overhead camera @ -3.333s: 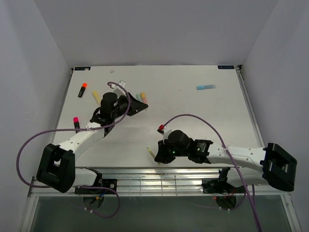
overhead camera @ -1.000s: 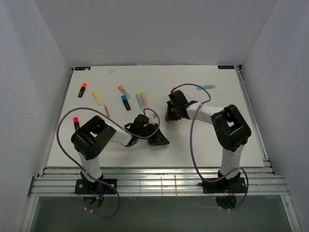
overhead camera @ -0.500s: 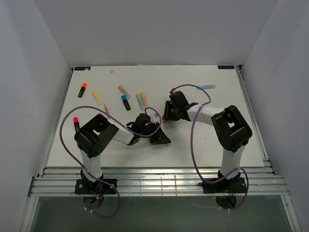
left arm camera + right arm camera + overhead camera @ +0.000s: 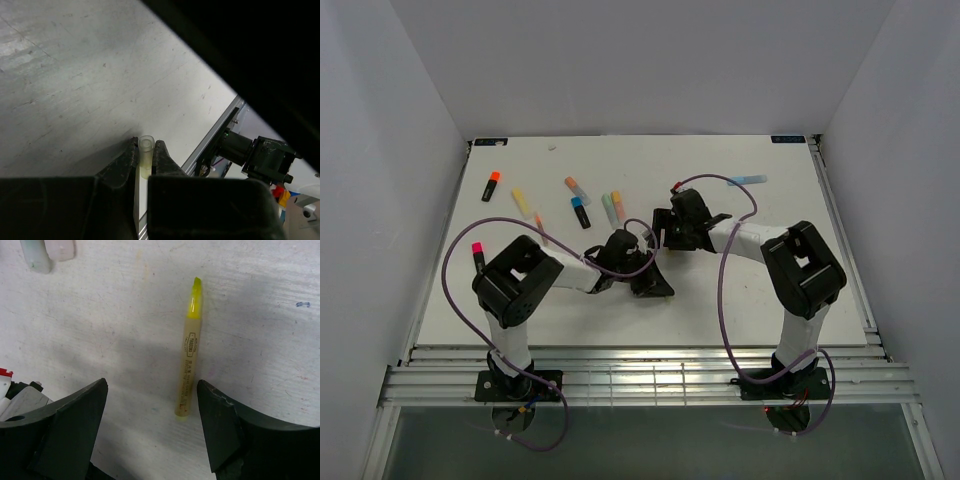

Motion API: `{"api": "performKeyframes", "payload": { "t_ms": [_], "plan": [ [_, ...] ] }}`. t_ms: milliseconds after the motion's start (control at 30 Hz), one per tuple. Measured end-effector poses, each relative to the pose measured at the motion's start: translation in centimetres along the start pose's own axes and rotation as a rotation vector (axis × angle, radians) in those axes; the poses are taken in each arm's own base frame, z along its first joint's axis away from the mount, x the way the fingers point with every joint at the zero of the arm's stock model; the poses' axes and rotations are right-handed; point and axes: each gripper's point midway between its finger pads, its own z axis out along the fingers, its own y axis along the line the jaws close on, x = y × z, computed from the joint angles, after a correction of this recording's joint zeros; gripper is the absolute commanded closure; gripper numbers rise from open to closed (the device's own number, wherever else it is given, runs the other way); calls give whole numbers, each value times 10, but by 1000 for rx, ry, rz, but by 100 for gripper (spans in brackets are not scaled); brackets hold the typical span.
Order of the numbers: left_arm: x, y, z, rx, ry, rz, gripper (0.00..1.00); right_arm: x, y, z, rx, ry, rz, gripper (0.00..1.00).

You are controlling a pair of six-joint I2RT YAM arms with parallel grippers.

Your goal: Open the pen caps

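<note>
In the left wrist view my left gripper [image 4: 145, 145] is shut on a short translucent yellowish pen cap [image 4: 146, 159] that stands on end between the fingertips, just above the table. In the right wrist view my right gripper [image 4: 152, 390] is open above a thin yellow pen [image 4: 189, 355]. That pen lies flat on the table with its bright yellow tip [image 4: 195, 294] bare, close to the right finger [image 4: 220, 425] and touching neither finger. From above, the left gripper [image 4: 650, 283] and the right gripper [image 4: 665, 232] sit close together at mid-table.
Several capped pens lie at the back left: an orange-capped black one [image 4: 491, 185], a yellow one [image 4: 523, 202], a blue-capped black one [image 4: 580, 211] and pastel ones [image 4: 611, 208]. A pink-capped pen [image 4: 477, 254] lies at the left edge and a blue pen [image 4: 747, 180] at the back right.
My right gripper has opened and let go of the thin yellow pen, which now lies on the table. It also moved toward the back of the table. The left gripper stays shut on the cap.
</note>
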Motion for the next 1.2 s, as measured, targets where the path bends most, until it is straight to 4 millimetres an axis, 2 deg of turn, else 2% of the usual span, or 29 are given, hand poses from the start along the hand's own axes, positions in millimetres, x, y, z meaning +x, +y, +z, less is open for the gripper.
{"api": "performKeyframes", "payload": {
  "t_ms": [233,367,600,867,1100,1200],
  "plan": [
    [-5,2,-2,-50,-18,19,89,4,-8,-7,24,22,-6,19],
    [-7,3,-3,-59,-26,22,90,5,-12,-9,29,32,-5,23],
    [-5,14,-18,-118,-81,32,96,7,-17,-7,60,67,-34,42],
    [-18,34,-42,-292,-174,78,99,0,-22,2,131,89,-89,64],
    [-51,50,-56,-401,-226,80,100,1,-23,5,151,88,-118,92],
    [-71,55,-60,-441,-250,70,100,2,-22,6,144,76,-106,92]
  ]
}}
